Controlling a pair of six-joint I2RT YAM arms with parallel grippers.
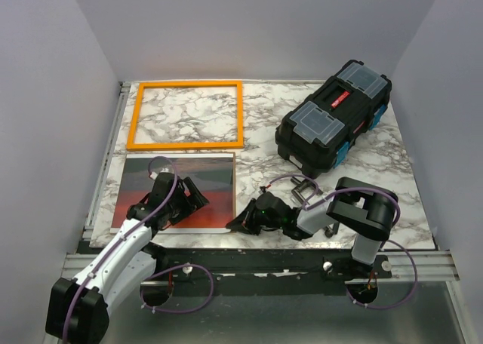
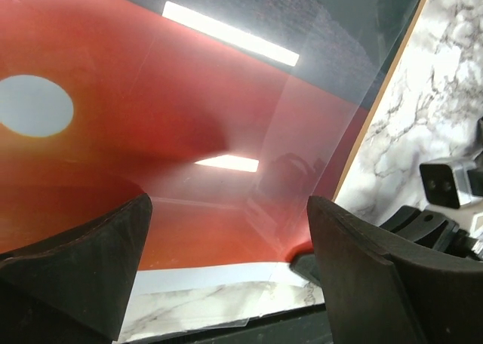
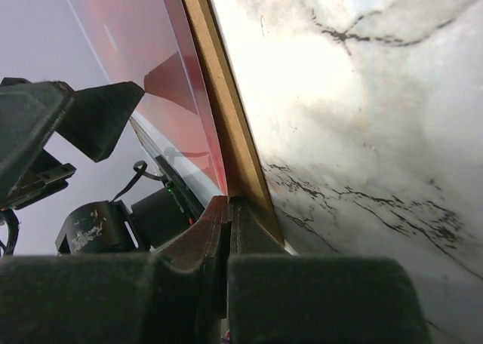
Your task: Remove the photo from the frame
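Observation:
The photo (image 1: 207,179), a red-orange sunset with a white sun (image 2: 34,105), lies flat on the marble table at the front left, out of the frame. A clear sheet (image 2: 332,95) lies over it, slightly offset. The orange frame (image 1: 185,143) lies behind it at the back left, with bare marble showing through it. My left gripper (image 1: 177,201) is open and low over the photo, its fingers (image 2: 90,253) wide apart and holding nothing. My right gripper (image 1: 240,223) is shut at the photo's front right corner (image 3: 189,95), pinching its edge beside the brown backing (image 3: 219,95).
A black toolbox (image 1: 332,121) with clear lid compartments stands at the back right. A small grey metal piece (image 1: 306,189) lies in front of it, behind my right arm. The table's front rail (image 1: 264,253) runs just below both grippers.

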